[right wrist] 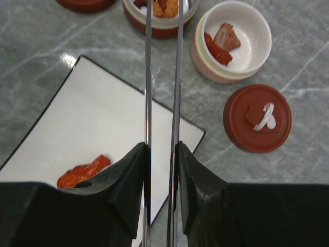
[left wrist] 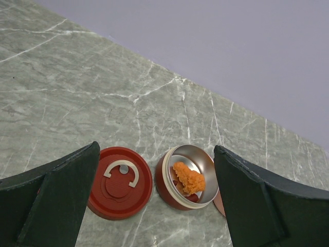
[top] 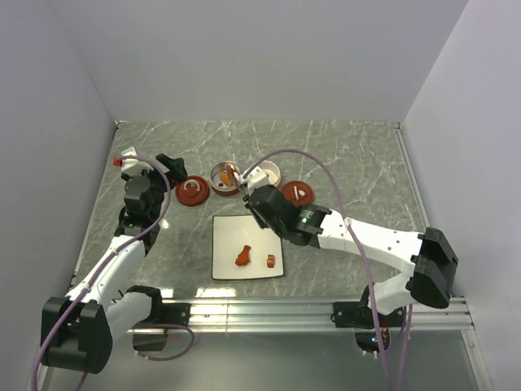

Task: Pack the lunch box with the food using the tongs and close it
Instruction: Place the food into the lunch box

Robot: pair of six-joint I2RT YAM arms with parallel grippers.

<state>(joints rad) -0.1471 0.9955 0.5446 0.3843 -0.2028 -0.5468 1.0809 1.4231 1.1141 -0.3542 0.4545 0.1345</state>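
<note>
My right gripper point(right wrist: 162, 154) is shut on the tongs point(right wrist: 148, 77). Their two slim arms run forward over the white plate point(right wrist: 103, 113) to the steel-lined red lunch box bowl point(top: 225, 177). Orange food point(right wrist: 167, 6) shows between the tips at that bowl; whether it is gripped I cannot tell. The bowl point(left wrist: 187, 176) holds an orange chunk point(left wrist: 189, 178). A white bowl point(right wrist: 238, 41) holds red pieces point(right wrist: 221, 43). An orange piece point(top: 242, 256) and a small red piece point(top: 269, 261) lie on the plate point(top: 228, 236). My left gripper point(left wrist: 154, 206) is open, held high above the table.
One red lid with a white handle point(left wrist: 120, 181) lies left of the steel bowl. A second red lid point(right wrist: 257, 117) lies right of the white bowl. Grey walls close in the marble table point(top: 358, 163) at the back and sides.
</note>
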